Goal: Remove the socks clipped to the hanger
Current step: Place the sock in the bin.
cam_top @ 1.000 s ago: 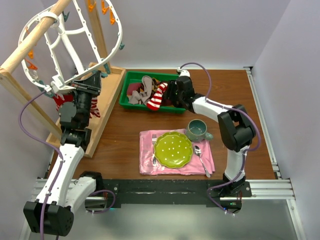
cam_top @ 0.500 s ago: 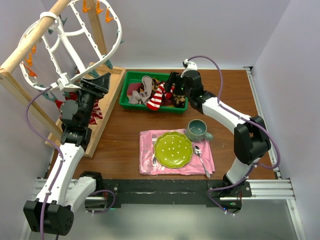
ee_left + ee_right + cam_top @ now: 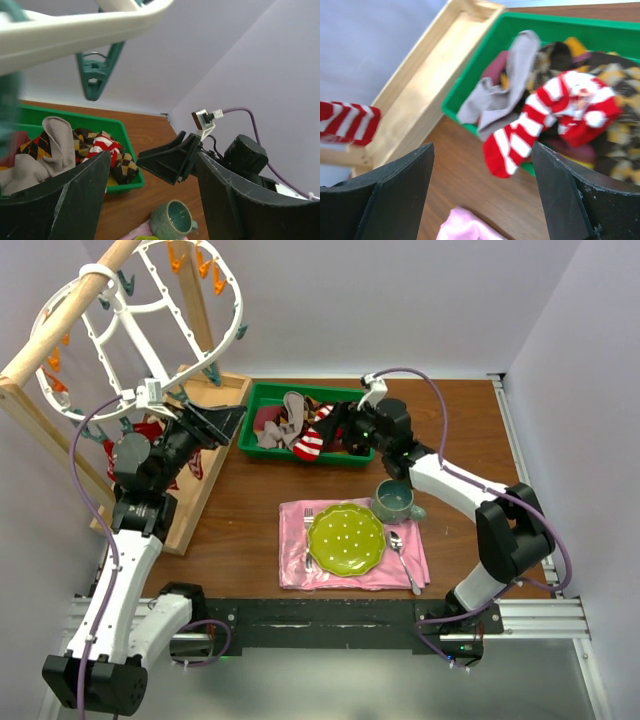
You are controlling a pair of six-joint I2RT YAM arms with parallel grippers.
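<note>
Evidently between picks, both grippers stood with fingers apart and empty: the right gripper (image 3: pixel 338 423) over the green bin (image 3: pixel 272 390) holding the freed socks (image 3: pixel 300 435), the left gripper (image 3: pixel 228 422) beside that bin under the hanger (image 3: pixel 75 32), whose hanging striped sock (image 3: pixel 347 122) seemed to call for the next grasp.

1. We see the hanger (image 3: pixel 241 310) hung on the pole (image 3: pixel 25 352), far left
2. Right of it, socks (image 3: pixel 310 440) lie in the bin (image 3: pixel 268 398)
3. Nearer us, plate (image 3: pixel 346 538) on napkin (image 3: pixel 295 565), cup (image 3: pixel 393 500) just behind
</note>
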